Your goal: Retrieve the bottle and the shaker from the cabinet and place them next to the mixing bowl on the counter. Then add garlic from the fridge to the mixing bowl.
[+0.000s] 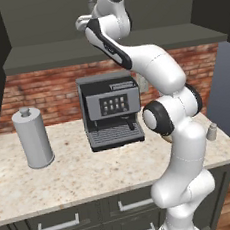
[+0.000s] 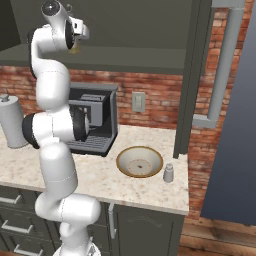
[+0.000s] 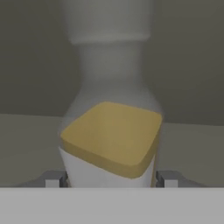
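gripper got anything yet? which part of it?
Cannot tell. The gripper straddles the bottle inside the cabinet, a finger on each side of its lower body, but contact isn't visible.

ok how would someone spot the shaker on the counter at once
Start at the coffee machine on the counter, then move right to the mixing bowl. The shaker stands just right of it: small, grey, upright, far smaller than the tall grey canister.

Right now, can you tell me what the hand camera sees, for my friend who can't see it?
A white bottle with a square yellow top stands close up, between the gripper's two small grey fingertips. Behind it are the dim grey shelf and back wall of the cabinet.
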Robot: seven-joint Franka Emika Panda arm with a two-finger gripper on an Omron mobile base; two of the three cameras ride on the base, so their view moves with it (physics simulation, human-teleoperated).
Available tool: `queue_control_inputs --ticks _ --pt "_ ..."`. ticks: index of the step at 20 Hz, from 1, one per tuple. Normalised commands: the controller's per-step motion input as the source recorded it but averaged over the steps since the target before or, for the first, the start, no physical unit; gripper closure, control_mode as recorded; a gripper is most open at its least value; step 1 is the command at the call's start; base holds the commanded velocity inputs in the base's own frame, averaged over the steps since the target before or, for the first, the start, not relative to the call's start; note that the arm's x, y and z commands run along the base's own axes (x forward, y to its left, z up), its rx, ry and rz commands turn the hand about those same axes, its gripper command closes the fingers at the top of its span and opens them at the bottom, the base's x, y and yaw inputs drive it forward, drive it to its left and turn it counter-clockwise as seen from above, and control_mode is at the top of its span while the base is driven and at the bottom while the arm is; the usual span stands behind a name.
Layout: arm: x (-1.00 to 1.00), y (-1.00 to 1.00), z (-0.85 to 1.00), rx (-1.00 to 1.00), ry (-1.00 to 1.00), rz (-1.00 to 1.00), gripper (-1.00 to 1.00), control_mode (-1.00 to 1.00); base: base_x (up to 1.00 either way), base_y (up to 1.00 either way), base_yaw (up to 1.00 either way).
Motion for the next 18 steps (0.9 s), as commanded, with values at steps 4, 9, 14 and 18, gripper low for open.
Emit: queue_control_inputs --ticks 4,9,14,18 --pt "0.00 0.00 0.00 0.00 0.00 0.00 1.00 -1.00 0.00 0.00 0.00" --pt "0.00 0.00 0.00 0.00 0.00 0.00 1.00 -1.00 0.00 0.00 0.00" --pt "-0.37 -0.03 0.00 0.00 0.00 0.00 1.00 -1.00 0.00 0.00 0.00" --pt "-0.80 -0.12 0.00 0.01 -0.02 0.00 1.00 -1.00 0.00 0.00 0.00"
